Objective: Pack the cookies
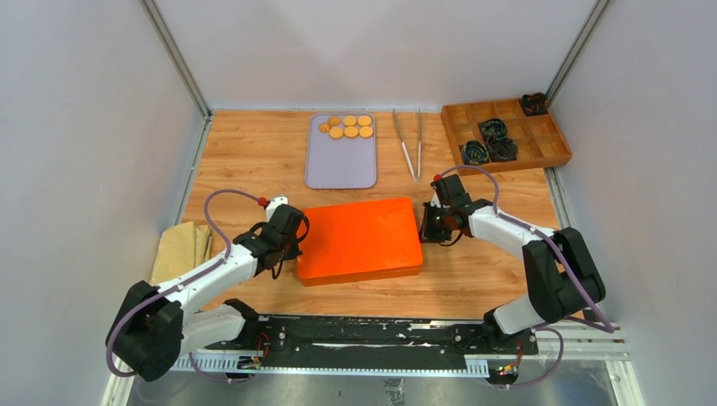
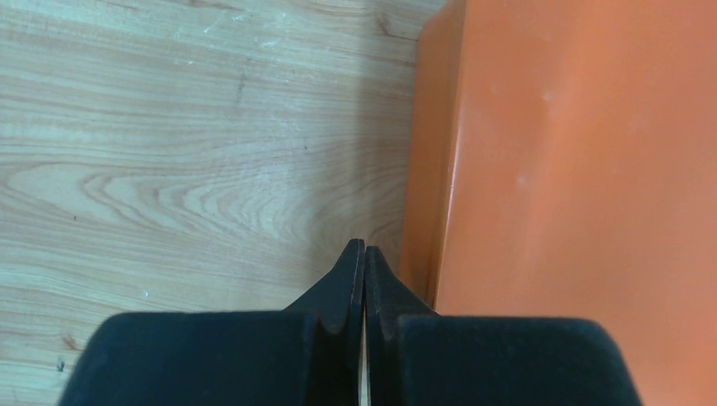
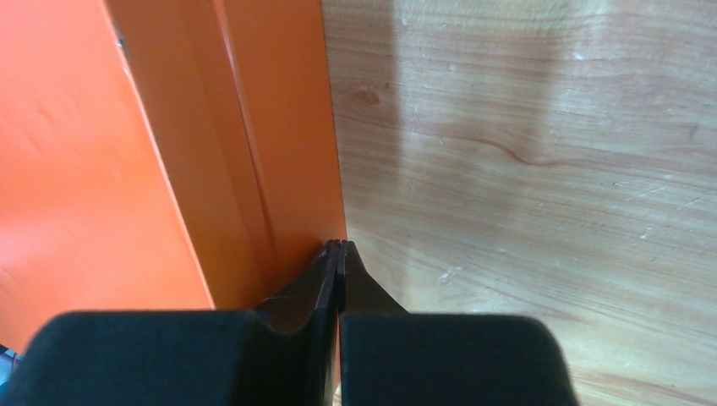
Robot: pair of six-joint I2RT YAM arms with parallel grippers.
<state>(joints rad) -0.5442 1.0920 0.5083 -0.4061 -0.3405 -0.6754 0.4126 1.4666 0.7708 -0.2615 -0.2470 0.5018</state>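
The cookies [image 1: 348,126] are small, flat, golden-orange discs, all alike. They lie in a tight cluster at the far end of a lilac tray [image 1: 340,169], well beyond both grippers and between them across the table.

The left gripper [image 2: 364,247] has its fingers pressed together and holds nothing. Its tips sit low over the wood, just beside the left wall of a closed orange box [image 1: 359,238]; I cannot tell if they touch it.

The right gripper [image 3: 338,245] is likewise closed and empty, with its tips against the foot of the box's right wall.

Tongs [image 1: 410,144] lie beyond the right gripper, just right of the tray.
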